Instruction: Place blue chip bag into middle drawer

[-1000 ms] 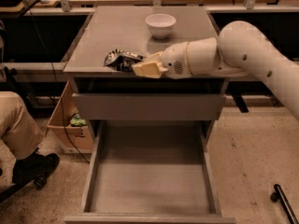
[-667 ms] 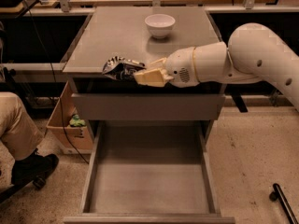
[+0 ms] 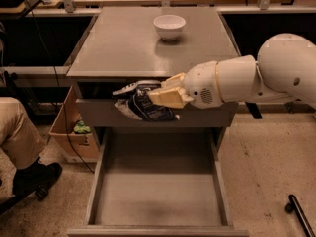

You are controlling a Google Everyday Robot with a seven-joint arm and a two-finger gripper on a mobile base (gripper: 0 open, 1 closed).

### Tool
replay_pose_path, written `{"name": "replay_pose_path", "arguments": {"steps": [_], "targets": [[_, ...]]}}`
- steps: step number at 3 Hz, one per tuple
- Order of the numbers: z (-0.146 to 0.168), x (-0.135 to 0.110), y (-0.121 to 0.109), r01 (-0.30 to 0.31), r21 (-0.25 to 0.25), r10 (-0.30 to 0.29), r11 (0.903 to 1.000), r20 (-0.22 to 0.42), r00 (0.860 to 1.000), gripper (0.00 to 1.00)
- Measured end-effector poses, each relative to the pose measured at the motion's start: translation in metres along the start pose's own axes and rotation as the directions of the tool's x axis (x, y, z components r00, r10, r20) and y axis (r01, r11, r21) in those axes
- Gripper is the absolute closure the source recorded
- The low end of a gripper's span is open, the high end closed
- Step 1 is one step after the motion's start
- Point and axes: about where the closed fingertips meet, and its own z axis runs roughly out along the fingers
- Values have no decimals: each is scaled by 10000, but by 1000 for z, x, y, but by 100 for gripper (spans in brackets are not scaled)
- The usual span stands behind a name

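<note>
Grey cabinet top (image 3: 128, 48), behind wide grey metal middle drawer (image 3: 163, 196) | cream gripper (image 3: 163, 95) above drawer, jaws pinching wrinkled dark blue foil chip bag (image 3: 143, 107) | poised for lowering in.

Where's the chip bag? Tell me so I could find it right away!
Look at the grey cabinet, with a white bowl on top and the middle drawer pulled open below. Just under the top's front edge, the robot's cream tool grips the blue chip bag in the air. It is the only dark, shiny, crinkly thing there.
</note>
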Motion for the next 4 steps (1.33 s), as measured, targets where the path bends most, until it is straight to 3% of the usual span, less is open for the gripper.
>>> {"name": "replay_pose_path", "arguments": {"steps": [2,3,4], "targets": [[21,101,-16,316,-223,-341,9993,-1195,9922,100],[21,101,-16,317,-223,-341,9992,-1195,9922,100],[21,143,-8,1153,-328,-1198,9928,-2666,9563,100]]}}
